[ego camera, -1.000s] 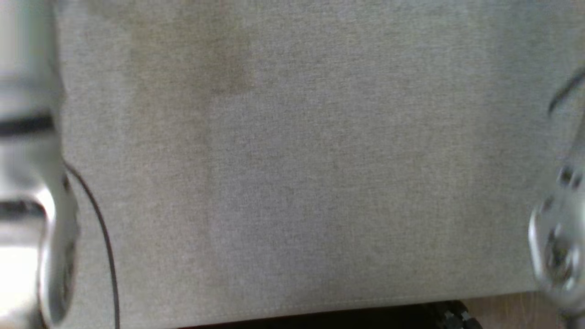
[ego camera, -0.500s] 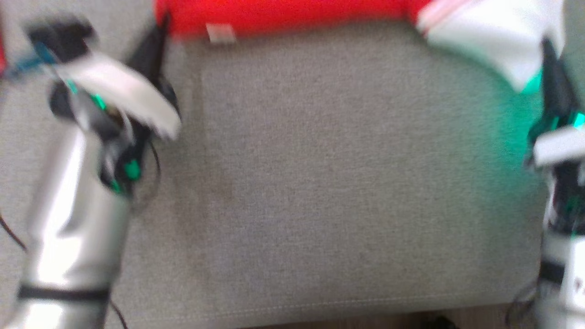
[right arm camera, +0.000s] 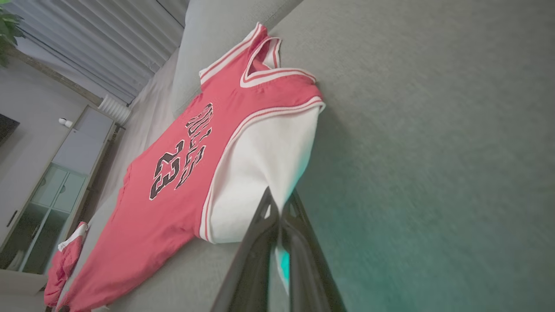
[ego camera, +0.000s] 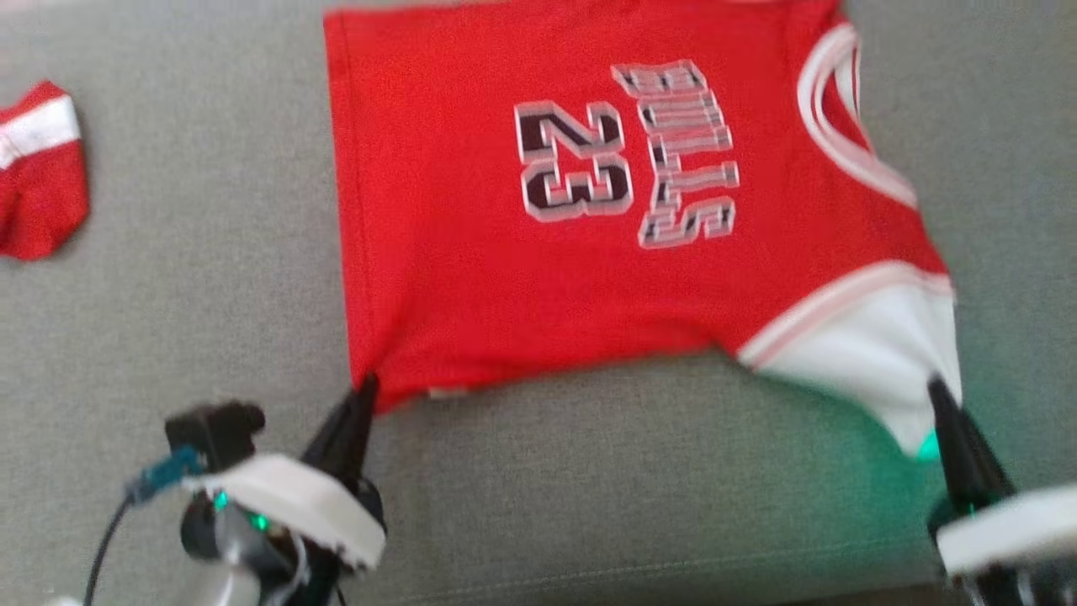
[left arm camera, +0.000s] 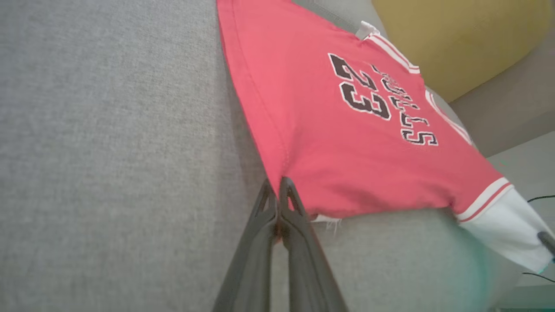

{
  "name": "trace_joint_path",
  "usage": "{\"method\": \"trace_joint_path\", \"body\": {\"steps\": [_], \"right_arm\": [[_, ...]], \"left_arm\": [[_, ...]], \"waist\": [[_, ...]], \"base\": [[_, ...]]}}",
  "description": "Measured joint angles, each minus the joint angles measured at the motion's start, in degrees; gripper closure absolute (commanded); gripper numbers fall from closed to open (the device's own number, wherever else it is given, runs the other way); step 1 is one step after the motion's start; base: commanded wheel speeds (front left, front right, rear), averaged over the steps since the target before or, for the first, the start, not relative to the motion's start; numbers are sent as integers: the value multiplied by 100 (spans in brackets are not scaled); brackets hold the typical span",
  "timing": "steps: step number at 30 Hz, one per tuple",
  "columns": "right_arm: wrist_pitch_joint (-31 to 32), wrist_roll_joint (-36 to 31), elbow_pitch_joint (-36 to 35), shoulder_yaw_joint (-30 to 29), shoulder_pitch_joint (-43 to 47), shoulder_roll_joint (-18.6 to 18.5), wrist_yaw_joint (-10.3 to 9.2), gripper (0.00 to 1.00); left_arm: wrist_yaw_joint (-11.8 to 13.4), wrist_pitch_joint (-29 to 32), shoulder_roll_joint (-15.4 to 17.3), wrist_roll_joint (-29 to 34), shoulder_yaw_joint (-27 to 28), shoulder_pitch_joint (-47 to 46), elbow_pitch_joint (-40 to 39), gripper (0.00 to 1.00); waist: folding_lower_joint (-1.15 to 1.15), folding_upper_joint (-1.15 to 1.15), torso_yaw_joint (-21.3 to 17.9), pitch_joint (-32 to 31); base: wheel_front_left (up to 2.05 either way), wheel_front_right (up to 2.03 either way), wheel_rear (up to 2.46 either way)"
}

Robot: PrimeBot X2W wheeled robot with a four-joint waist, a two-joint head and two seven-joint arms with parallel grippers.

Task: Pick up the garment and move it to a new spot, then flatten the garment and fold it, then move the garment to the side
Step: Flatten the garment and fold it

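The garment [ego camera: 471, 252] is a red jersey with "23" and lettering, a white-trimmed neck and a white sleeve, spread on a grey sofa seat [ego camera: 210, 295]. My left gripper [ego camera: 368, 385] is shut on its near hem corner; in the left wrist view the closed fingertips [left arm camera: 277, 186] pinch the red edge of the garment [left arm camera: 329, 143]. My right gripper [ego camera: 936, 387] is shut on the tip of the white sleeve. In the right wrist view the gripper [right arm camera: 279, 199] pinches that sleeve, and the garment [right arm camera: 173, 208] stretches away from it.
A second small red and white piece of cloth [ego camera: 38, 177] lies on the seat at the far left. A yellow cushion [left arm camera: 455, 34] stands behind the jersey. The sofa's front edge runs along the bottom of the head view. A cabinet [right arm camera: 56, 182] stands across the room.
My grippers have drawn the jersey into the head view: a second ago it held bare seat fabric, then the jersey's near edge at the top. Now nearly the whole jersey and both grippers are in it.
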Motion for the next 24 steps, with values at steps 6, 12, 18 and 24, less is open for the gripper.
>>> {"method": "trace_joint_path", "body": {"steps": [6,12,18,24], "right_arm": [[51,209,-368,-78,870,22,0,100],[265,275,-401,-142,405,22,0,100],[889,108,-144,-303,-642,19,0,100],[1742,-316,347,-521,-1822,12,0,100]], "left_arm": [[233,190,-9,-155,-46,711,-676,100],[312,550,68,-162,-133,572,-881,100],[367,1132,107,-270,-115,-449,-799,100],[431,1918,119,-624,0,-1322,-334,100]], "waist": [[0,0,43,-131],[0,0,70,-92],[0,0,167,38],[1,0,233,285]], "base": [[0,0,0],[0,0,0],[0,0,0],[0,0,0]]}}
